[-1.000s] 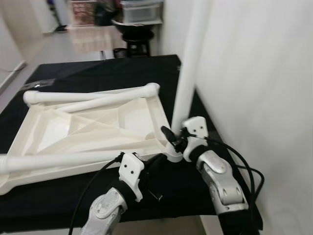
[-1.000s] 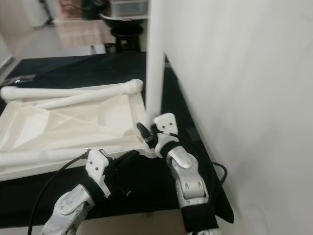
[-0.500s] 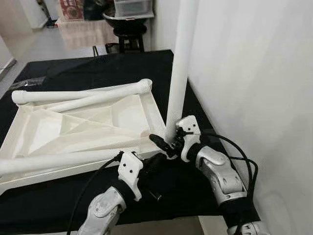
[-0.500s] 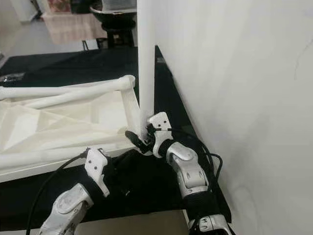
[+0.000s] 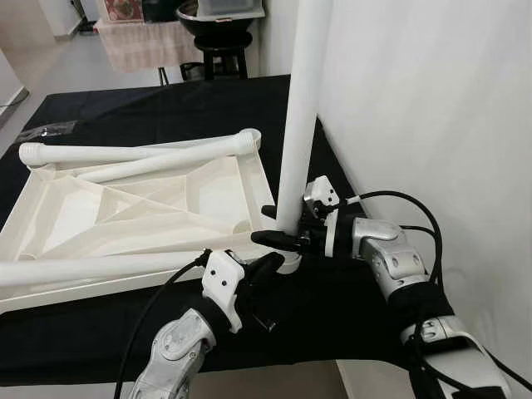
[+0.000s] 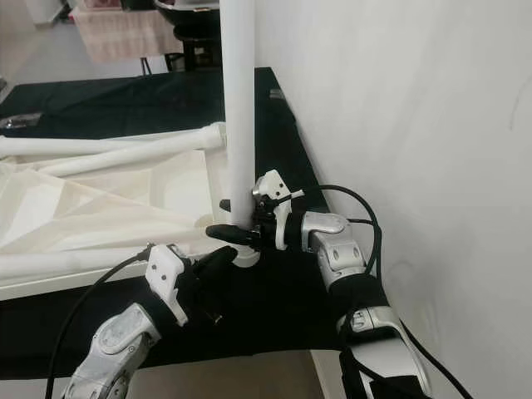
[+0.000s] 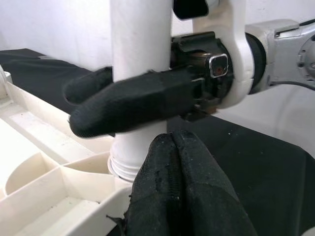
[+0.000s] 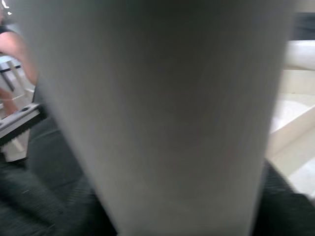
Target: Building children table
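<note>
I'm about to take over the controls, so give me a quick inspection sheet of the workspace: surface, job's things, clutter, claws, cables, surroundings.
Surface: black cloth covering the work table.
Job's things: white tabletop lying upside down, ribs showing; upright leg standing in its near right corner socket; two loose legs lying along its far edge, another leg along the near edge.
Clutter: small dark item at the cloth's far left corner, too small to tell.
Claws: right claw shut around the upright leg just above the socket; left claw shut, tips free just in front of the socket corner.
Cables: black cables looping off the right wrist; one along the left arm.
Surroundings: white wall on the right; black stool beyond the table.
</note>
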Tool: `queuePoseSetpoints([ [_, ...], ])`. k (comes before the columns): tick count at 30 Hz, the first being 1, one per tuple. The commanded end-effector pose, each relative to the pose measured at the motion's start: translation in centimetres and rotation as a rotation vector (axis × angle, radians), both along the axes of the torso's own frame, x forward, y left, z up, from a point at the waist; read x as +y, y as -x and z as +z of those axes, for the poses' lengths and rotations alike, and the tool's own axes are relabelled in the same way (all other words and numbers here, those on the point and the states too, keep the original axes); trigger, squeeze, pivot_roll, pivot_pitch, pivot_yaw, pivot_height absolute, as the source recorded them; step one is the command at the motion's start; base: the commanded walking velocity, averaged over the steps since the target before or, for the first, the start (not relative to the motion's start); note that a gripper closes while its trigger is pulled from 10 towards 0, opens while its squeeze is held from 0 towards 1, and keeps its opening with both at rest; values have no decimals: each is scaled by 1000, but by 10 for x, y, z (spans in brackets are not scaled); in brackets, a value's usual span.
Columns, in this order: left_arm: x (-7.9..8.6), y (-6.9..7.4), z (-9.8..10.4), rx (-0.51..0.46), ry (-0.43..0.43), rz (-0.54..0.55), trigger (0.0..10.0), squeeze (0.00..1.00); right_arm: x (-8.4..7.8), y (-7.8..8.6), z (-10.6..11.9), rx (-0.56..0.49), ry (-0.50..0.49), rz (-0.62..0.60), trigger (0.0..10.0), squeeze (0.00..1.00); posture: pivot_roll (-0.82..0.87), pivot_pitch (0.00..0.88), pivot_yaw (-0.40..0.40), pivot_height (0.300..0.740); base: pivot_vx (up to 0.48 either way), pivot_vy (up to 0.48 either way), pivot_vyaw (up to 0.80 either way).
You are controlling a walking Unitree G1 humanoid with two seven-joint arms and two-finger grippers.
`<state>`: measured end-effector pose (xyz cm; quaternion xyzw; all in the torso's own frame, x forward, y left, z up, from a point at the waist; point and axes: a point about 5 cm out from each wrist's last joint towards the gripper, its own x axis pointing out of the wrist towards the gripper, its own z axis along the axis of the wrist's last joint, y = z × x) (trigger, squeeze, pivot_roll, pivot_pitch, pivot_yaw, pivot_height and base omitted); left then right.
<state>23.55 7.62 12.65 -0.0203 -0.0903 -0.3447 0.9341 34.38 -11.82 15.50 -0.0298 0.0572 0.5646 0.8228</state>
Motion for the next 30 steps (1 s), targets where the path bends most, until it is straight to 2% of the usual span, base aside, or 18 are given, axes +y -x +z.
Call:
queuePoseSetpoints([
  [1, -1, 2, -4, 22, 3, -2, 10000, 0, 0, -2, -4, 20, -20, -12, 0, 0, 19, 57, -9, 740, 0, 0, 0],
  [7, -2, 2, -4, 23, 5, -3, 10000, 0, -11, -2, -9, -6, -4, -82, 0, 0, 11, 63, -6, 740, 0, 0, 0],
  [9, -2, 4, -4, 24, 7, -4, 10000, 0, -20, -1, -14, -20, -8, -199, 0, 0, 4, 67, -14, 740, 0, 0, 0],
  [10, -2, 4, -4, 25, 8, -4, 10000, 0, -23, 1, -19, -25, 1, -314, 0, 0, 4, 67, -14, 740, 0, 0, 0],
  [11, -2, 4, -4, 25, 8, -4, 10000, 0, -23, 1, -19, -25, 1, -314, 0, 0, 4, 67, -14, 740, 0, 0, 0],
  [12, -1, 5, -4, 25, 8, -4, 10000, 0, -24, 4, -26, -37, 10, -463, 0, 0, 4, 72, -18, 740, 0, 0, 0],
  [13, -1, 5, -4, 25, 8, -4, 10000, 0, -24, 4, -26, -37, 10, -463, 0, 0, 4, 72, -18, 740, 0, 0, 0],
  [14, 0, 5, -4, 25, 8, -3, 10000, 0, -27, 13, -34, -35, -67, -887, 0, 0, 0, 79, -11, 740, 0, 0, 0],
  [15, 0, 5, -4, 25, 8, -2, 10000, 0, -28, 19, -38, -1, -113, -1030, 0, 0, 0, 79, -11, 740, 0, 0, 0],
  [19, 0, 5, -4, 25, 8, -2, 10000, 0, -29, 25, -42, 37, -155, -1128, 0, 0, 0, 79, -11, 740, 0, 0, 0],
  [20, 1, 5, -4, 26, 8, -3, 10000, 0, -12, 26, -37, -5, -141, -960, 0, 0, -19, 75, 1, 740, 0, 0, 0],
  [21, 1, 5, -4, 26, 8, -3, 10000, 0, -12, 26, -37, -5, -141, -960, 0, 0, -19, 75, 1, 740, 0, 0, 0],
  [22, 1, 4, -4, 26, 8, -5, 10000, 0, -1, 26, -39, 3, -111, -841, 0, 0, 1, 77, -11, 740, 0, 0, 0],
  [23, 1, 4, -3, 27, 8, -6, 10000, 0, 5, 26, -41, 3, -89, -771, 1020, 0, 3, 77, -9, 740, 0, 0, 0],
  [25, 1, 3, -3, 23, 5, 0, 10000, 0, 7, 23, -38, -11, -79, -739, 10000, 0, 0, 78, -6, 740, 0, 0, 0],
  [28, 1, 3, -3, 21, 4, 3, 10000, 0, 7, 23, -35, -22, -91, -722, 10000, 0, 0, 78, -6, 740, 0, 0, 0],
  [29, 1, 2, -3, 22, 5, 4, 10000, 0, 11, 25, -30, -26, -96, -657, 10000, 1000, -2, 79, -8, 740, 0, 0, 0],
  [30, 1, 2, -3, 22, 5, 4, 10000, 0, 11, 25, -30, -26, -96, -657, 10000, 1000, -2, 79, -8, 740, 0, 0, 0],
])
